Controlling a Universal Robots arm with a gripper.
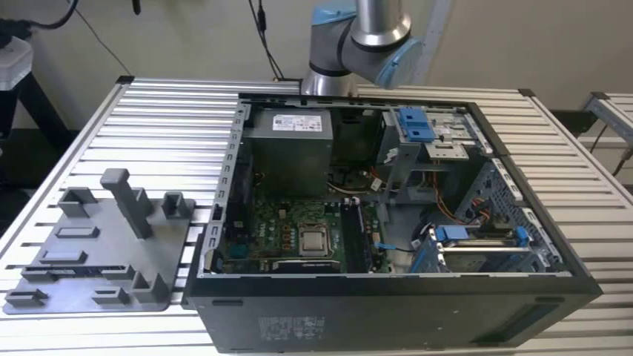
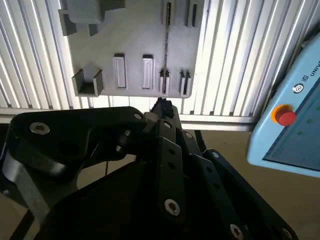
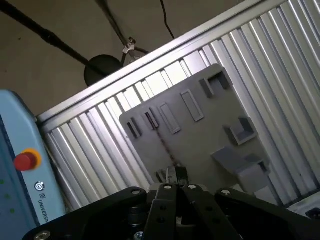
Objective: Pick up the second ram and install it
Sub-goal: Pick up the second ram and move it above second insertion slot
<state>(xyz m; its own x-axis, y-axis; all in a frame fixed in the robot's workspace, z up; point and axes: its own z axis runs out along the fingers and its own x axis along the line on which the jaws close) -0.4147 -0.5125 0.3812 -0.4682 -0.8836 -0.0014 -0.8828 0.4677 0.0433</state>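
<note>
The second ram stands on edge in a slot of the grey tray [image 1: 99, 245], seen as a dark strip [image 1: 87, 271] near the tray's front. In both wrist views it is a thin dark line [image 2: 166, 47] [image 3: 161, 141] running across the tray [image 2: 135, 40] [image 3: 200, 140]. My gripper [image 2: 162, 107] [image 3: 175, 174] hangs high above the tray's edge, well clear of the stick. Its black fingertips are pressed together with nothing between them.
An open computer case [image 1: 396, 293] sits at the exterior view's right of the tray, with the green circuit board [image 1: 287, 237] on its floor. The arm's base [image 1: 342, 37] rises behind the case. A blue pendant with a red button [image 2: 286, 116] [image 3: 25, 161] lies off the slatted table [image 1: 168, 126].
</note>
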